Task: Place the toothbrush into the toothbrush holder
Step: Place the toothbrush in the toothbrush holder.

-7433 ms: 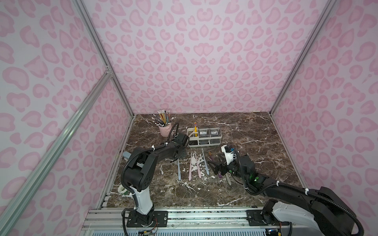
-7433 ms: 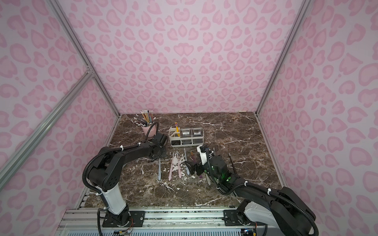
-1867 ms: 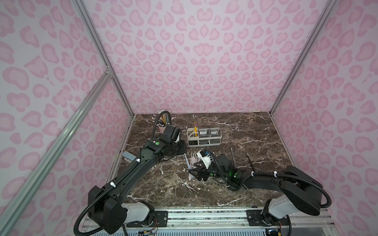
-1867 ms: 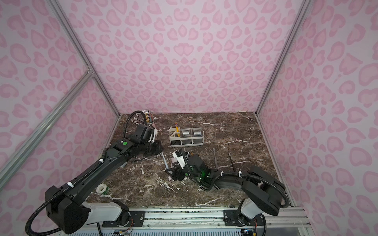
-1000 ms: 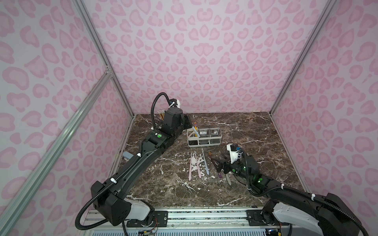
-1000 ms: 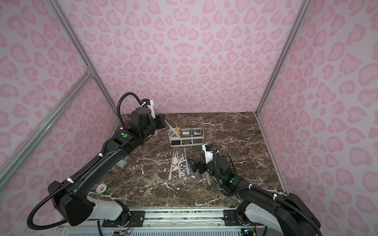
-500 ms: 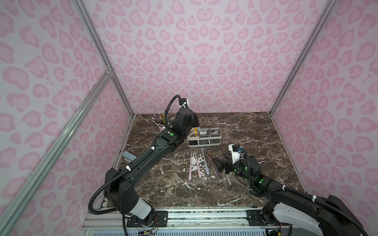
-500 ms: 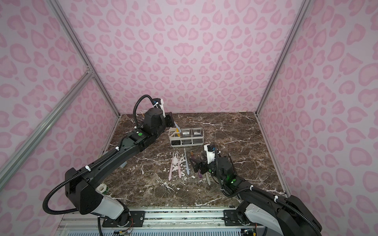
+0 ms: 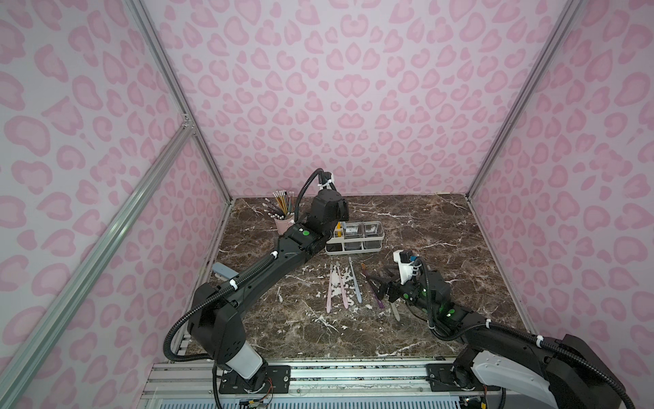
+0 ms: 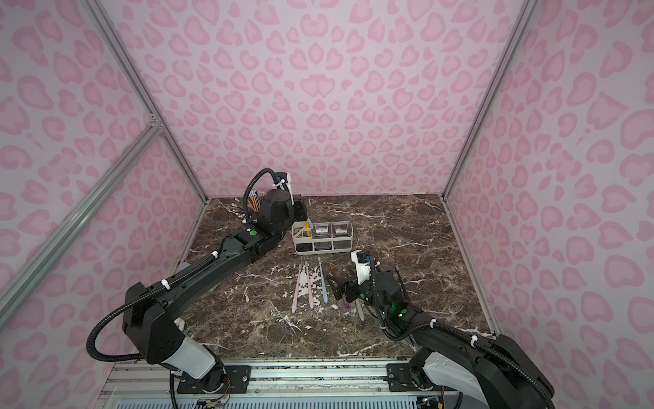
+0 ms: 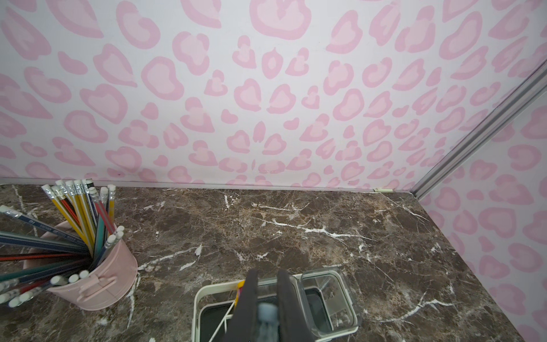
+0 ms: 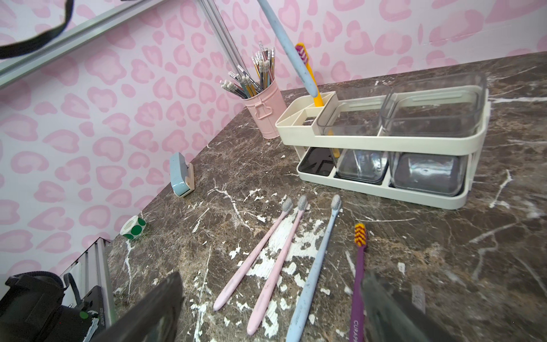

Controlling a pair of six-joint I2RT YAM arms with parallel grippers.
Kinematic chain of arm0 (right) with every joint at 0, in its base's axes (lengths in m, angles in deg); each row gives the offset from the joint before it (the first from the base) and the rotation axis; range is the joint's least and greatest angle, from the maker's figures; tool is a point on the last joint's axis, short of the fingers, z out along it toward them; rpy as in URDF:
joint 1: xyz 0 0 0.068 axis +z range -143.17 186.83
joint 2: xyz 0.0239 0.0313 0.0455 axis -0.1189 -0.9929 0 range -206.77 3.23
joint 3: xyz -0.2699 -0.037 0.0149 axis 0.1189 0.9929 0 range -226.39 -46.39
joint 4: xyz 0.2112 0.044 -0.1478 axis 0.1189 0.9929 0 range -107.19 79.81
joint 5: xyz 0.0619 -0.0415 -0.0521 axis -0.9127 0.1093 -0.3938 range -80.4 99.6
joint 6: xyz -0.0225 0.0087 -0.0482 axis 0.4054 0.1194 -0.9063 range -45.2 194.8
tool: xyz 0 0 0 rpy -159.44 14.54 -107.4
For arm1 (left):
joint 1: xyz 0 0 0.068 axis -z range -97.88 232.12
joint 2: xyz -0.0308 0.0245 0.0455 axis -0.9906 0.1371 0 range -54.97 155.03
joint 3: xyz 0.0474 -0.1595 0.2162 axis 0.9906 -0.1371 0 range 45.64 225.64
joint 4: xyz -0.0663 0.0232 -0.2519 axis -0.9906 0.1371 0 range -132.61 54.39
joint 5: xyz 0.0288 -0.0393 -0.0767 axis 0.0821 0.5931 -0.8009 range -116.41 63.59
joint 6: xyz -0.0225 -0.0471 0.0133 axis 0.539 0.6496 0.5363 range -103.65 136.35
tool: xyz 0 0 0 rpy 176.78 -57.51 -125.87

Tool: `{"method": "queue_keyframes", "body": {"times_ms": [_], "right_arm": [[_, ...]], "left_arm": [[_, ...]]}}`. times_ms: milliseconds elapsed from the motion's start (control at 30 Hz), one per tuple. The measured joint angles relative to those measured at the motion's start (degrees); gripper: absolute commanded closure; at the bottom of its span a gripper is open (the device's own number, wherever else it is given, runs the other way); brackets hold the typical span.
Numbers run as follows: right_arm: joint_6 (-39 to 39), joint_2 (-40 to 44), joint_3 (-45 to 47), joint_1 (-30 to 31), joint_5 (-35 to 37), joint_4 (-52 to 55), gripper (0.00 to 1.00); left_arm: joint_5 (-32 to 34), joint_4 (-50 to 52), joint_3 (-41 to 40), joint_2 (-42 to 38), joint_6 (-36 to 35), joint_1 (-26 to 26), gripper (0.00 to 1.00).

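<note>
The white toothbrush holder stands at the back of the marble table with two clear cups. A yellow toothbrush stands in its slot section. My left gripper hangs over that slot end, shut on a light blue toothbrush. That brush's lower end is at the slot's rim beside the yellow one. My right gripper is open low over two pink toothbrushes, a blue one and a purple one lying on the table.
A pink cup of pencils stands just left of the holder, close to the left arm. A small blue device and a roll of green stickers lie by the left wall.
My left arm has risen from low over the table to above the holder's slot end, now carrying the blue toothbrush. The right gripper has barely moved.
</note>
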State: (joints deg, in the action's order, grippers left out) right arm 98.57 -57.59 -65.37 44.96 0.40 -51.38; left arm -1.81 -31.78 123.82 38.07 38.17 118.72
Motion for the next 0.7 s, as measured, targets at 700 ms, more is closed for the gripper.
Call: {"method": "queue_keyframes", "body": {"times_ms": [700], "right_arm": [[0.0, -0.33, 0.0, 0.0, 0.0, -0.04, 0.04]], "left_arm": [[1.95, -1.29, -3.8, 2.4, -1.84, 0.26, 0.97]]}}
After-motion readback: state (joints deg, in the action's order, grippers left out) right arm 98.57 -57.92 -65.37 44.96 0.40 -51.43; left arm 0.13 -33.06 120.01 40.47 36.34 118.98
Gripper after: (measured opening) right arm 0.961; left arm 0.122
